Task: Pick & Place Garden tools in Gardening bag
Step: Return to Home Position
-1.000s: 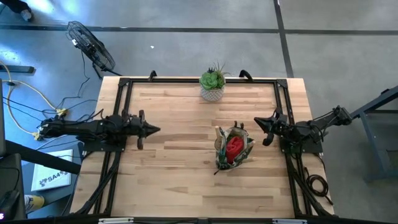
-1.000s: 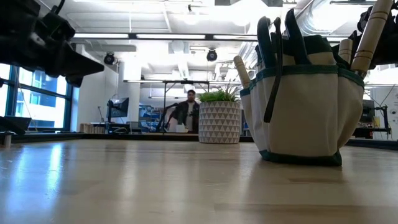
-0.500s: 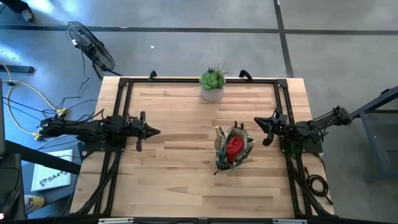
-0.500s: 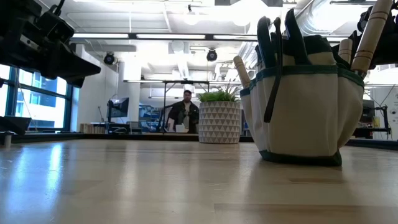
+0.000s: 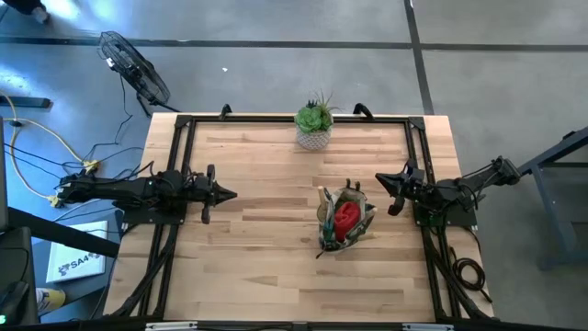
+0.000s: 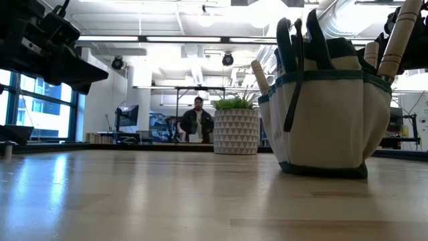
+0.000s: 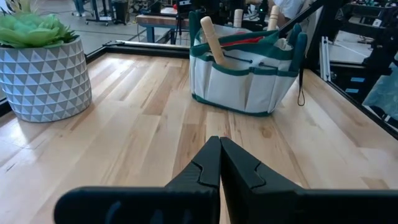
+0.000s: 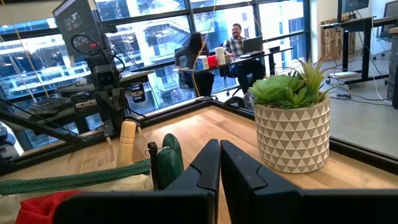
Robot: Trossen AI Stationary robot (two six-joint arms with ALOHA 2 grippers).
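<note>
The gardening bag (image 5: 344, 221) stands upright on the table right of centre, its base on the wood (image 6: 324, 167). The garden tools stick up out of it and its pockets: wooden handles (image 7: 212, 38), dark and green handles (image 6: 294, 47), a red item (image 5: 345, 216). My left gripper (image 5: 231, 193) hovers shut near the table's left edge, pointing toward the bag (image 7: 245, 71). My right gripper (image 5: 381, 181) hovers shut near the right edge, just right of the bag, holding nothing.
A green succulent in a white patterned pot (image 5: 314, 127) stands at the table's far edge, centre. Black rails (image 5: 294, 118) frame the table. Bare wood lies between my left gripper and the bag. A person (image 6: 197, 120) sits in the room beyond.
My left gripper has turned slightly at the wrist in the low view, staying in place. The person in the room behind has shifted a little.
</note>
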